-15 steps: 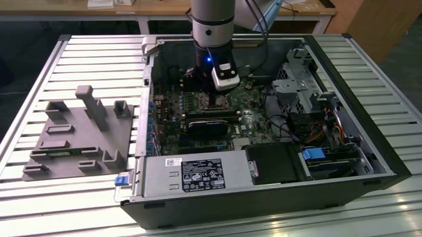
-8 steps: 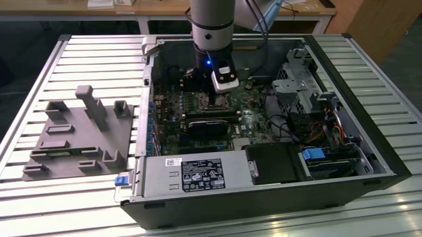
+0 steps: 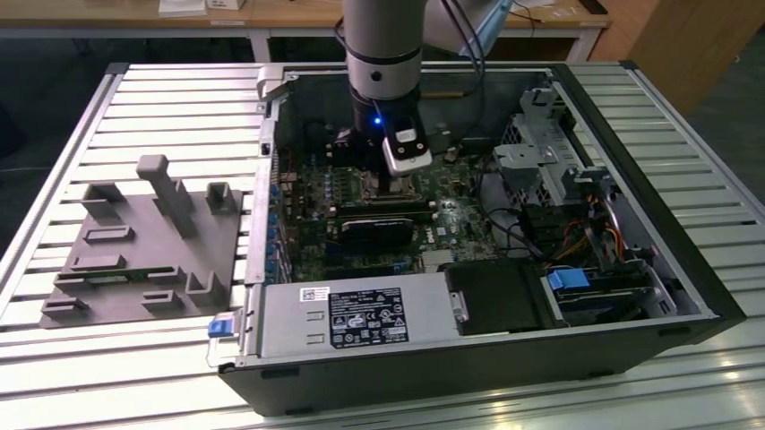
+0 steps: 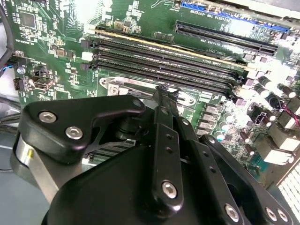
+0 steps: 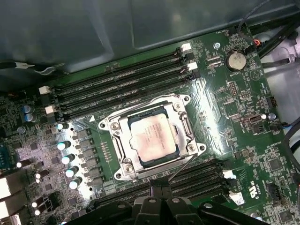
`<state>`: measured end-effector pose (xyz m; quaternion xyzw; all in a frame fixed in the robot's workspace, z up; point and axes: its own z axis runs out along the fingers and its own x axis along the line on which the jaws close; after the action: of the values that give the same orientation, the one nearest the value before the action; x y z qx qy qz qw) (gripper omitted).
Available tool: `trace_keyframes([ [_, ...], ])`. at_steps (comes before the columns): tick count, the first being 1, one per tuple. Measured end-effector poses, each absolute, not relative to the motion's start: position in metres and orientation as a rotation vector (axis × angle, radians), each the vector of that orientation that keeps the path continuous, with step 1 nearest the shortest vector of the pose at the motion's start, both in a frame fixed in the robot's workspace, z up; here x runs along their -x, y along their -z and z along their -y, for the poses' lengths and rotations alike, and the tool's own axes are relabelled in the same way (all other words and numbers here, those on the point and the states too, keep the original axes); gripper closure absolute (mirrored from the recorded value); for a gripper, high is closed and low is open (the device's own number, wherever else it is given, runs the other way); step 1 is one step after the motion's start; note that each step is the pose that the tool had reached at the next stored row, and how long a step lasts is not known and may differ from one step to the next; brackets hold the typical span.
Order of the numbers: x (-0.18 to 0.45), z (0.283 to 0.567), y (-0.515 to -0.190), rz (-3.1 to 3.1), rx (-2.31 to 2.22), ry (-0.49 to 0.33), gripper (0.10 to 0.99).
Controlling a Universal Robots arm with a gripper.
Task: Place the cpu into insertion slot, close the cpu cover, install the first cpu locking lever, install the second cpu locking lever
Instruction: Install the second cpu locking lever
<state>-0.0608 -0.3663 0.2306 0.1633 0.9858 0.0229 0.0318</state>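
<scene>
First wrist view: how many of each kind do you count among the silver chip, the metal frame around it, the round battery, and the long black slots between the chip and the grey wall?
cpu: 1
cpu cover: 1
coin battery: 1
long memory slots on the case-wall side: 4
Total: 7

An open black computer case lies on a slatted metal table. Beside the case, toward the exterior view's left, a grey fixture block with upright posts rests on the slats. Inside the case, a silver power supply with a white label sits along the near wall, and a blue-tabbed drive bay is just beside it toward the exterior view's right. Wooden desks stand beyond the case.
</scene>
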Motion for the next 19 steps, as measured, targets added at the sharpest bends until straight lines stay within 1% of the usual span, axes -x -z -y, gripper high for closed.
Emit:
trace_keyframes([
  [13, 0.063, 0.369, -0.221, -3.032, -0.495, -0.096, 0.984],
  [19, 0.064, 0.373, -0.220, -3.030, -0.492, -0.141, 0.984],
])
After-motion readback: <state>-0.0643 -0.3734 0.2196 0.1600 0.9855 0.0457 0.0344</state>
